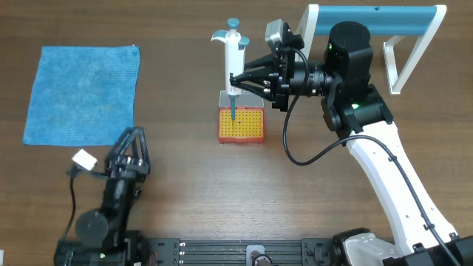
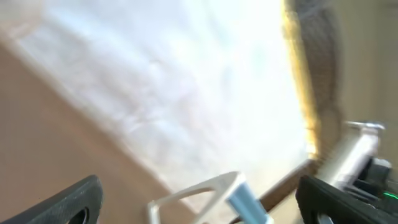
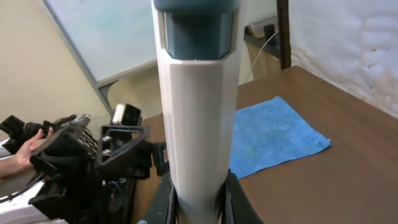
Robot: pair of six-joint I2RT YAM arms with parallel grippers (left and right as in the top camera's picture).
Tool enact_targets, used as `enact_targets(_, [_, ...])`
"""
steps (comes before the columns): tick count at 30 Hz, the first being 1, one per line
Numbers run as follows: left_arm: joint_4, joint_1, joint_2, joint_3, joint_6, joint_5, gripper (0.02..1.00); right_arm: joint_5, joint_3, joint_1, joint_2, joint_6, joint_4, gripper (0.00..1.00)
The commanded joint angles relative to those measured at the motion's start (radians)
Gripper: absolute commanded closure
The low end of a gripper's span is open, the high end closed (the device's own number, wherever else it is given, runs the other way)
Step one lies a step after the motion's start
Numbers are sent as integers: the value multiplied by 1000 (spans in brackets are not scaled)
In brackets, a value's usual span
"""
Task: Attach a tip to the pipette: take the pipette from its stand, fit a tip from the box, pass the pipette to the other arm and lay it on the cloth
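My right gripper point(image 1: 233, 78) is shut on the white pipette point(image 1: 233, 55) with its teal top, holding it upright. The pipette's lower end hangs in the air above the orange tip box point(image 1: 242, 124) at mid-table. Up close in the right wrist view the white pipette body point(image 3: 199, 118) stands between my fingers. The blue cloth point(image 1: 83, 94) lies flat at the far left, also visible as the cloth point(image 3: 273, 140) beyond the pipette. My left gripper point(image 1: 131, 144) moves through the air near the table's front left, open with nothing between its fingers point(image 2: 71, 199).
The white and teal pipette stand point(image 1: 384, 33) stands at the back right, seen also as the stand point(image 2: 211, 196) from the left wrist. Bare wooden table point(image 1: 192, 192) lies between the cloth and the tip box. A person's hand point(image 3: 28, 149) shows far behind the left arm.
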Motion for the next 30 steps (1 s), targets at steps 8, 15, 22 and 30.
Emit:
enact_targets(8, [60,-3,204,206,112,357,23,-64,22,49,-23,39,5,925])
enact_targets(15, [60,37,737,624,266,775,23,-69,22,54,-23,56,5,925])
enact_targets(22, [46,68,1250,1063,163,1365,20,-124,22,55,-23,76,5,925])
enact_targets(30, [276,-59,1336,1114,150,1365,20,-124,22,55,-23,129,12,925])
